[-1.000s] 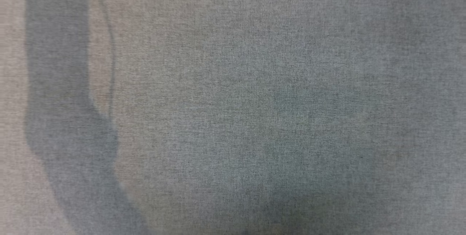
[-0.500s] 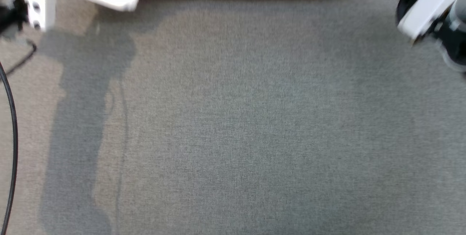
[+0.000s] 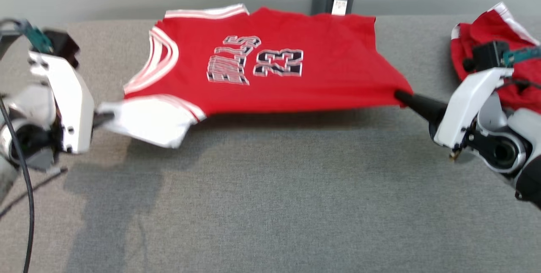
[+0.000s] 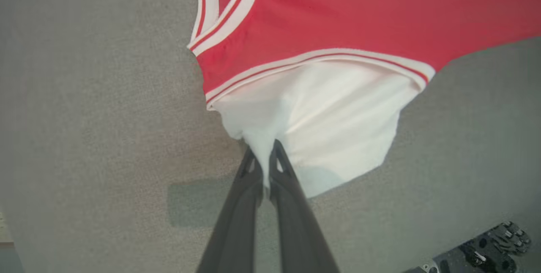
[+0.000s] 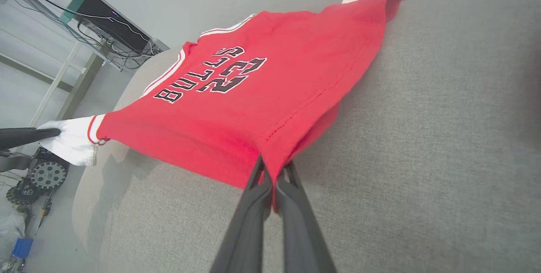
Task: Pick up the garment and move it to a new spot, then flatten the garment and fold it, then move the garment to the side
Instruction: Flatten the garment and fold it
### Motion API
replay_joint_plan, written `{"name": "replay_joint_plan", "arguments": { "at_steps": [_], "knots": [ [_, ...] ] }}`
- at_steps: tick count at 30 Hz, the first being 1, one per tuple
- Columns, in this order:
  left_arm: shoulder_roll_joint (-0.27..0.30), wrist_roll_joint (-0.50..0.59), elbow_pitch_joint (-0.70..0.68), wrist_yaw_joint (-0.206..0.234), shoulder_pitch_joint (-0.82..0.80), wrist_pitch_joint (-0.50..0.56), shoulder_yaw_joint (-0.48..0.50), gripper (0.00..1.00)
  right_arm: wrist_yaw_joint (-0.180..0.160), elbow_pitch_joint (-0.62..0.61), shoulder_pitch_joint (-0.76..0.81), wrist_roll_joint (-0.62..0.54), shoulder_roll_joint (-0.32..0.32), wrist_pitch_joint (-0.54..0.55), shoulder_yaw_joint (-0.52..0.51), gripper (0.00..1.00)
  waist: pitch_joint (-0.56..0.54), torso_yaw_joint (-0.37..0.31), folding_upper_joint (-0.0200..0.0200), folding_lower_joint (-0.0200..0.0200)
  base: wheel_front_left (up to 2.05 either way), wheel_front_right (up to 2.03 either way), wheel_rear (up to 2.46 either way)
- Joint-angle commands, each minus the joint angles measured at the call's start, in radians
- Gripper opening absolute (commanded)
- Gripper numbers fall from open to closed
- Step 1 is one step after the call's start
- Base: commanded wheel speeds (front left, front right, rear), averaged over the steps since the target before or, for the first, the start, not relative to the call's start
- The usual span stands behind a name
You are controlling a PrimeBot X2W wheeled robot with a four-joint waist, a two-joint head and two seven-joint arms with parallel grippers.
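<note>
Your left gripper and right gripper pinch the limp, light jersey at nine and three o'clock; judge it sag-prone.

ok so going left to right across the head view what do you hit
left gripper → white sleeve → red bulls jersey → right gripper → crumpled red garment
</note>
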Motion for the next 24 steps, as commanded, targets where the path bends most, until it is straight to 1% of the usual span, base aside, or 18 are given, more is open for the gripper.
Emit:
{"name": "replay_joint_plan", "arguments": {
  "at_steps": [1, 5, 11, 16, 17, 21, 24],
  "knots": [
    [0.017, -0.013, -0.022, 0.011, 0.028, 0.010, -0.001, 0.00, 0.000, -0.004, 0.024, 0.006, -0.013, 0.007, 0.003, 0.00, -0.029, -0.012, 0.0000, 0.0000, 0.00, 0.00, 0.00],
    [0.073, -0.073, -0.161, 0.035, 0.129, 0.061, -0.014, 0.00, 0.000, -0.022, 0.088, 0.002, -0.033, 0.012, 0.007, 0.00, -0.064, -0.018, 0.0000, 0.0000, 0.00, 0.00, 0.00],
    [0.182, -0.156, -0.375, 0.103, 0.258, 0.105, -0.012, 0.00, 0.000, -0.081, 0.180, -0.001, -0.082, -0.003, 0.010, 0.00, -0.099, -0.019, 0.0000, 0.0000, 0.00, 0.00, 0.00],
    [0.251, -0.216, -0.521, 0.154, 0.350, 0.092, -0.004, 0.00, 0.000, -0.142, 0.268, 0.012, -0.141, -0.045, 0.004, 0.00, -0.118, -0.011, 0.0000, 0.0000, 0.00, 0.00, 0.00],
    [0.273, -0.239, -0.574, 0.169, 0.384, 0.080, 0.001, 0.00, 0.000, -0.174, 0.304, 0.021, -0.174, -0.072, -0.003, 0.00, -0.120, -0.006, 0.0000, 0.0000, 0.00, 0.00, 0.00],
    [0.314, -0.273, -0.658, 0.196, 0.443, 0.037, 0.017, 0.00, 0.000, -0.241, 0.373, 0.029, -0.248, -0.123, -0.013, 0.00, -0.117, 0.000, 0.0000, 0.0000, 0.00, 0.00, 0.00],
    [0.336, -0.289, -0.701, 0.210, 0.471, 0.009, 0.027, 0.00, 0.000, -0.288, 0.406, 0.035, -0.287, -0.145, -0.013, 0.00, -0.110, 0.003, 0.0000, 0.0000, 0.00, 0.00, 0.00]
  ]
}}
